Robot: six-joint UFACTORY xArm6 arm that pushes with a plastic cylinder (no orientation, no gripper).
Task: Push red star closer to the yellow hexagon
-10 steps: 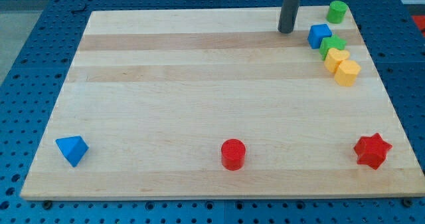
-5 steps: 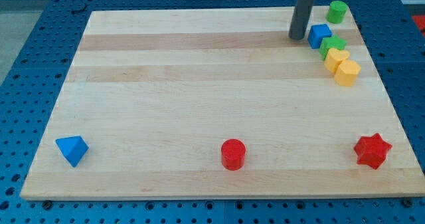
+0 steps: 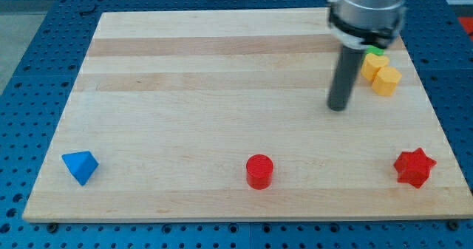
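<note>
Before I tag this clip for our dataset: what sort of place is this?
Most likely a robotics lab bench. A wooden board lies on a blue perforated mounting table, small coloured blocks such as the red star sit on it, and my tip touches the board.

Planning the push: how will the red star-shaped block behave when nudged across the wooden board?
The red star-shaped block looks squat and flat-based, so it should slide rather than tip. Its points may make it spin if my tip strikes off-centre. The smooth wooden board probably offers little grip.
</note>
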